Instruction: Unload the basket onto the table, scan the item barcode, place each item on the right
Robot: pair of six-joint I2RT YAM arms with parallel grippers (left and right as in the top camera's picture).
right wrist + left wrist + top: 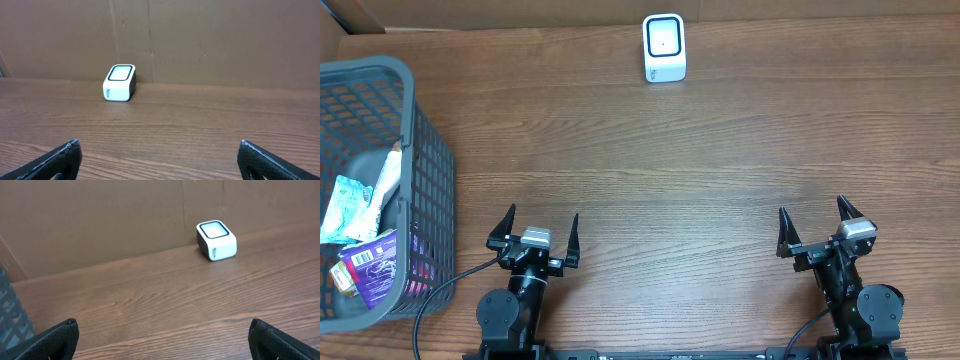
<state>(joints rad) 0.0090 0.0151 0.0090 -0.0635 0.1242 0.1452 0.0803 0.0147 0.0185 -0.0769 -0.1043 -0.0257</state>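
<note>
Overhead view looks straight down on the wooden surface (720, 170). It is far enough back to take in the full width, with the basket (432, 190) at left. Left wrist view sits low and close to the surface, facing forward to the cardboard back wall (100, 220). The left jaws' tips cut the bottom corners. Right wrist view is equally low and faces forward, with the right jaws at the bottom corners. All three share the white scanner (664, 47) at the far edge.

Scanner (664, 47) at far edge of table (670, 180), centre. Basket (435, 180) at left edge, apparently holding packets (365, 262). Left gripper (543, 215) and right gripper (811, 206) nearest, well apart.
</note>
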